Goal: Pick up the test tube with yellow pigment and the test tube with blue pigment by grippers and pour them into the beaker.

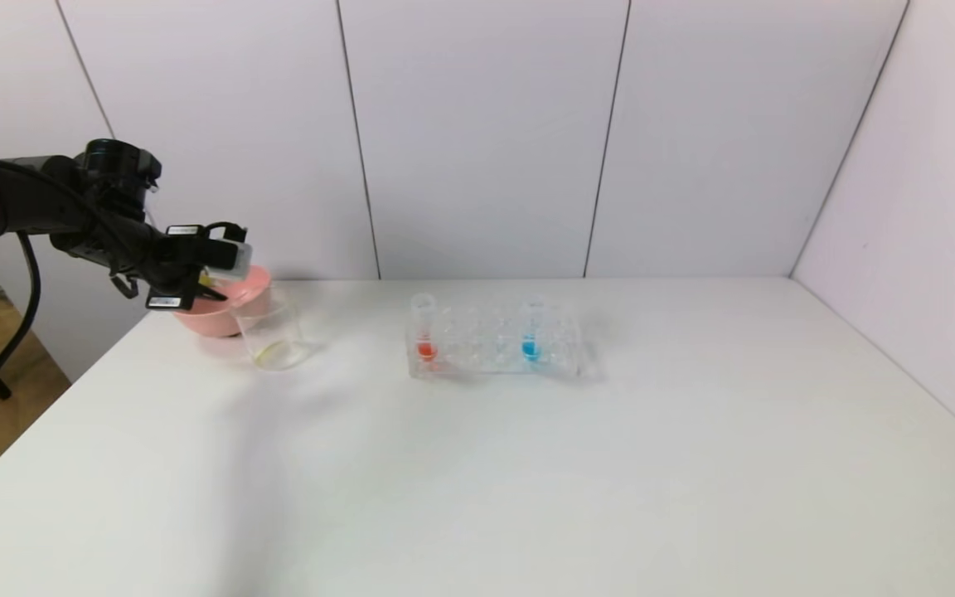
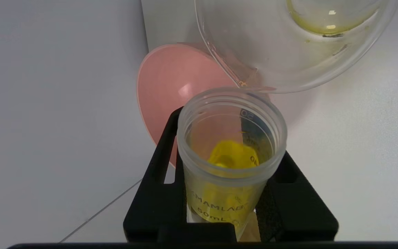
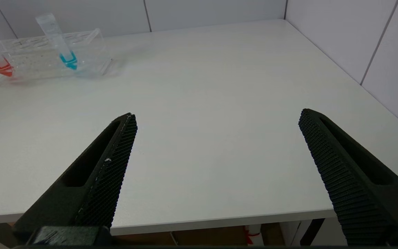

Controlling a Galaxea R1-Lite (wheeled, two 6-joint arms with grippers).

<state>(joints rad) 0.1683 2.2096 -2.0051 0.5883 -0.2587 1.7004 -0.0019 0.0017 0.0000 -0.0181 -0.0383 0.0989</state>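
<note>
Left gripper (image 2: pixel 231 193) was clamped on the yellow tube (image 2: pixel 231 138), which I held tipped over the pink bowl (image 2: pixel 164 90), its mouth just beside the beaker (image 1: pixel 272 332); a thin yellow film lay in the beaker. The blue tube (image 1: pixel 531 332) stood upright in the clear rack (image 1: pixel 494 342), well to the right of that gripper. I judged my right gripper (image 3: pixel 216 121), spread wide and empty near the table's front edge, the better placed for it.

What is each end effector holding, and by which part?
The left end effector is shut on the yellow tube, gripped on its body below the rim. The right end effector is open and holds nothing.
</note>
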